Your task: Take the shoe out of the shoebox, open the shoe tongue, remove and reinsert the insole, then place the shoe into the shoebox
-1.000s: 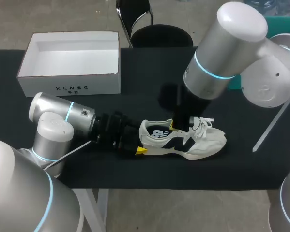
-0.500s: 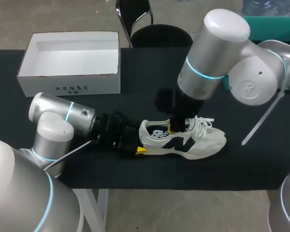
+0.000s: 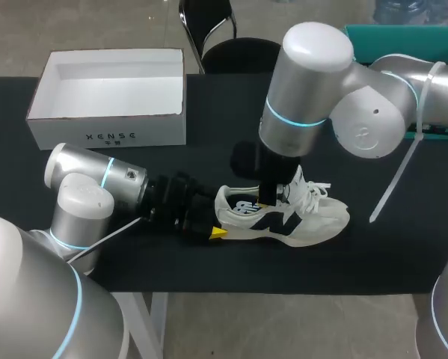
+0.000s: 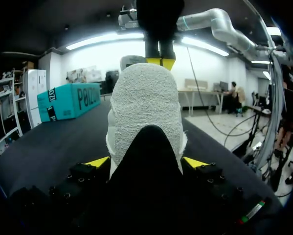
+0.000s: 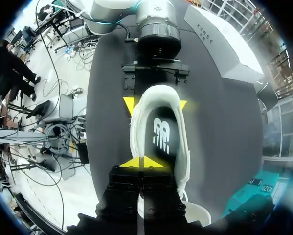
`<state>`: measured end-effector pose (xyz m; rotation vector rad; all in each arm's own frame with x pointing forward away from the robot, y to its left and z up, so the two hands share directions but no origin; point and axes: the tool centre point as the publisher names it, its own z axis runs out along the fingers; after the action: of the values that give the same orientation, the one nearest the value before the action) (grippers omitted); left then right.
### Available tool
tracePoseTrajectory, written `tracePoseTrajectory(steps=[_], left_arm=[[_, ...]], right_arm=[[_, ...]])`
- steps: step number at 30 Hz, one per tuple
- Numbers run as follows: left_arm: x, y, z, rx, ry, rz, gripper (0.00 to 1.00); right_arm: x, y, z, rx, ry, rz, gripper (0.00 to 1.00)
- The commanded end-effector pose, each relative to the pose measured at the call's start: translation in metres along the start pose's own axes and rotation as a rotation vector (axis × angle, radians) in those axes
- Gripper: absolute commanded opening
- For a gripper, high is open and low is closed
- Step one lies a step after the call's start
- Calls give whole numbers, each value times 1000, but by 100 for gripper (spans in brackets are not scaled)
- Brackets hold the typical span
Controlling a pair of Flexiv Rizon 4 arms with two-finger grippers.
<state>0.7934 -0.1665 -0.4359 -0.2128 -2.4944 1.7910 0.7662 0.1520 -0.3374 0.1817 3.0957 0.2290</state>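
Shoe [image 3: 306, 221]: white with black marks, standing on its sole on the tabletop [image 3: 209, 161], lower middle of the head view, toe pointing right.
Left claw [image 4: 146, 161]: clamped on the heel, one yellow tip on each side.
Right claw [image 5: 143, 162]: tips pressed together over the shoe's opening.
Shoebox [image 3: 108, 136]: open, upper left, well apart from the shoe.

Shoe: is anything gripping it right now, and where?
The left gripper holds the shoe by its heel, clamped from both sides. The right gripper sits shut over the opening; any pinch there cannot be told.
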Motion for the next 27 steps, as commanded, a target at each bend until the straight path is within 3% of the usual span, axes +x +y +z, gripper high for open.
tracePoseTrajectory(steps=[1,7,18,27], left_arm=[[0,2,3,-1,-2,0,0],[0,2,3,-1,-2,0,0],[0,2,3,-1,-2,0,0],[0,2,3,-1,-2,0,0]], right_arm=[[-6,5,-6,23,-9,-1,0],[-15,5,-14,79,-36,-5,0],[-37,-11,3,143,-80,13,0],[-43,-18,18,152,-86,26,0]])
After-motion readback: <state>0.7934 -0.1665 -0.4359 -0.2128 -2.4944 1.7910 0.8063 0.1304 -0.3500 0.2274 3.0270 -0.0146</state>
